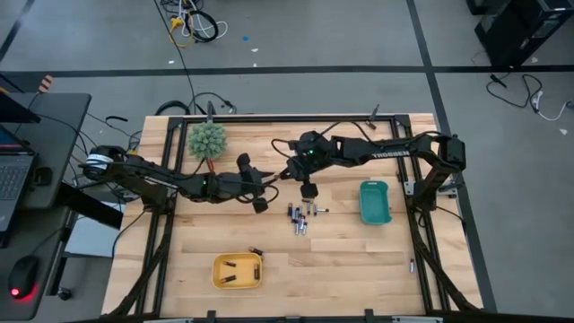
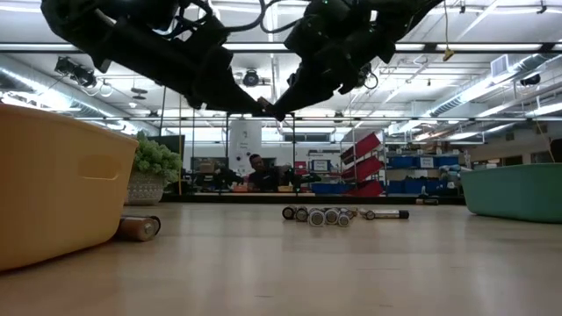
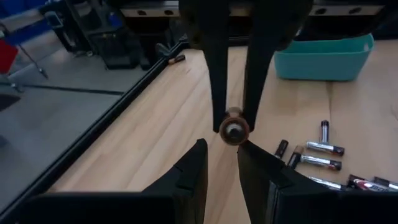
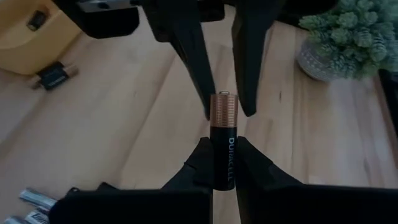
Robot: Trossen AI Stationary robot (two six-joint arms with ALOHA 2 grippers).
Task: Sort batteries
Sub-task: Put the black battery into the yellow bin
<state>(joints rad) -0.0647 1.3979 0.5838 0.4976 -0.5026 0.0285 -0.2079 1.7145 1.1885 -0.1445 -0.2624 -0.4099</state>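
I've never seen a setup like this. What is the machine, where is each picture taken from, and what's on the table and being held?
It is a robot with two dark arms, each ending in a two-finger pincer. One picture looks straight down on the table, one looks across it at table height, and one comes from a camera on each wrist.

On the wooden table lie a cluster of loose batteries, a yellow tray with a few batteries in it, a teal tray and a spiky green plant.

The right pincer is shut on one battery. The left pincer is open, its fingers either side of that battery's copper end, which looks like a handover.
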